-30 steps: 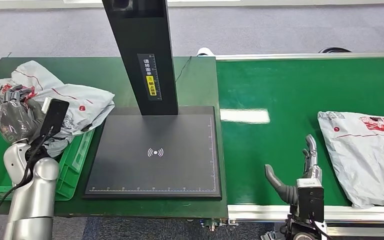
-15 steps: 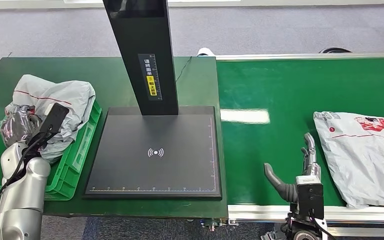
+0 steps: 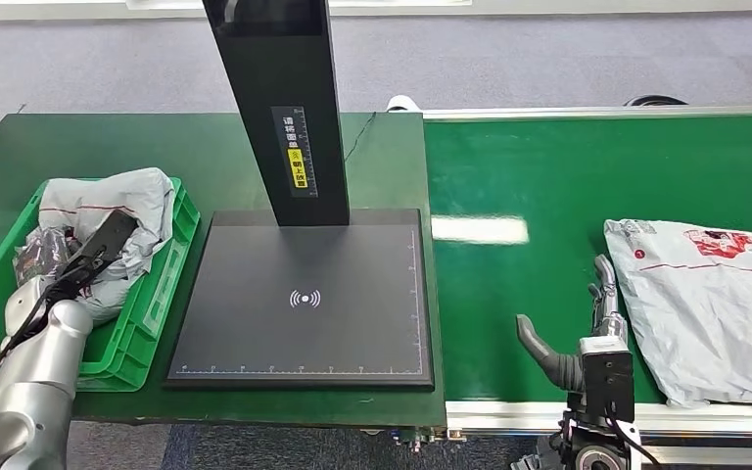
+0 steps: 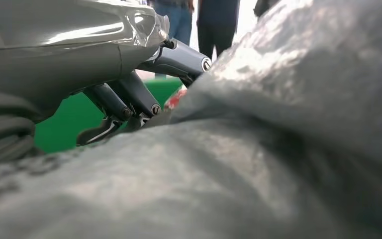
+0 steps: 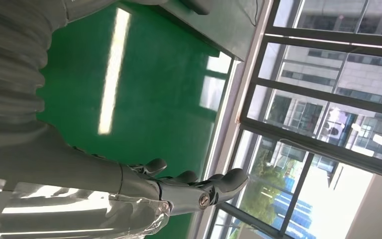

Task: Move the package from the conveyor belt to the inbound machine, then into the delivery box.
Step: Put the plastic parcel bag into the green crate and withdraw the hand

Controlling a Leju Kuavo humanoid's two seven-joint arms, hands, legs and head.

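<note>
**A:** Start with the fingers of the left hand: in your left wrist view they curl down against the crumpled grey package, but whether they grip it or only rest on it cannot be told. That package lies in the green delivery box at the left end of the table, bunched against the box's far right corner.

**B:** And moving right from there?

**A:** Just beside the box you have the inbound machine, a flat black plate with a scan mark at its centre; its black post rises from the plate's far edge and blocks your sight of the table behind it. Next comes the green conveyor belt, touching the table's right edge.

**B:** The right hand?

**A:** The right hand stands over the belt's near edge, fingers straight and thumb spread wide, holding nothing. A second grey package lies flat on the belt just beside those fingers, its near corner over the belt's silver rail.
</note>
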